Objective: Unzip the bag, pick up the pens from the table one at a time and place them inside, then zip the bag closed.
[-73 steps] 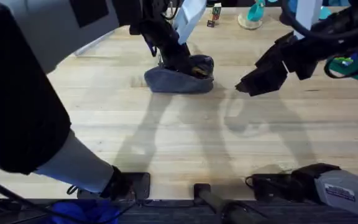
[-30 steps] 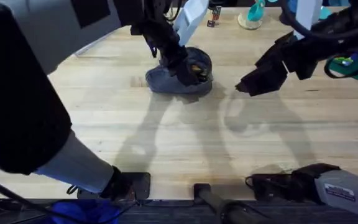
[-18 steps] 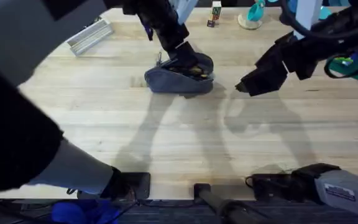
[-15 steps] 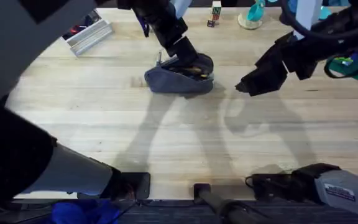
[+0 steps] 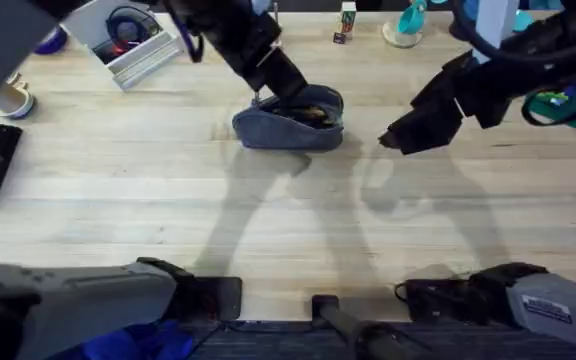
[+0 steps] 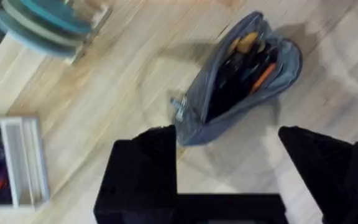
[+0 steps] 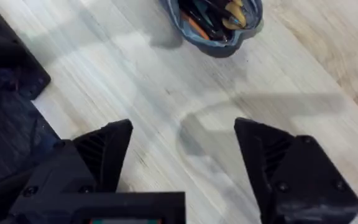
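Fabric first: from overhead you see the bag [image 5: 290, 120] lying on the table [image 5: 268, 220] toward its far edge, near the middle, with the left gripper [image 5: 273, 75] poised just over the bag's left end. That view leaves the opening dim; your left wrist view fills it in, showing the bag [image 6: 241, 78] unzipped and gaping, pens [image 6: 247, 65] in black, orange and yellow packed inside, and the zipper pull [image 6: 179, 109] at the end nearest the fingers. Those fingers are spread wide and grasp nothing. Off to the right, well apart from the bag, your right gripper [image 5: 403, 135] hangs above bare wood. Its wrist view shows its own fingers released and parted too, with the bag [image 7: 213, 25] farther off and the pens [image 7: 213, 15] visible in its mouth.
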Robot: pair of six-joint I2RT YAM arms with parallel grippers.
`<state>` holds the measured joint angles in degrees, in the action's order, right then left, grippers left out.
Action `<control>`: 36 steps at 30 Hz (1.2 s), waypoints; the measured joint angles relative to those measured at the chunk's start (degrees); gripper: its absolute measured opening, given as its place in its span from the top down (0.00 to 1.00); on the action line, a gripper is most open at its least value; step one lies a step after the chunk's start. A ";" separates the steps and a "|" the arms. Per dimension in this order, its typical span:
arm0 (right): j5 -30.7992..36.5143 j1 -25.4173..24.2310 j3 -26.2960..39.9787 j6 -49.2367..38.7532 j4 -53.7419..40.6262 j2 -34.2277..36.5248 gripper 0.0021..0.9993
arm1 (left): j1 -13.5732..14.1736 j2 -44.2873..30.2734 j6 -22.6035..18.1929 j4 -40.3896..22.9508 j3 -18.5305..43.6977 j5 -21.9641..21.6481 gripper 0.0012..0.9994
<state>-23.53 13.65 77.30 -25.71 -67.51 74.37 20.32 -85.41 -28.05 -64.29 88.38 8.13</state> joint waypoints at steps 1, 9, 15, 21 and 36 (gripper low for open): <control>-0.02 0.00 0.00 0.00 0.00 0.02 0.00 | 0.00 0.85 0.71 -0.81 0.00 -0.68 0.00; -0.01 0.00 0.00 0.00 0.00 0.00 0.00 | -1.60 6.49 5.10 -5.16 -0.07 -2.65 0.00; 0.00 0.00 0.00 0.00 0.00 0.02 0.00 | -2.66 13.12 7.19 -4.69 -3.23 -3.28 0.00; -0.02 0.00 0.00 0.00 0.00 0.02 0.00 | -4.64 18.61 8.65 -2.72 -9.86 -3.26 0.00; 0.00 0.00 0.00 0.00 0.00 0.02 0.00 | -12.73 22.58 8.43 -0.33 -20.42 4.82 0.00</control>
<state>-23.53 13.65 77.30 -25.71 -67.51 74.39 7.58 -62.83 -19.62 -64.62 67.96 12.95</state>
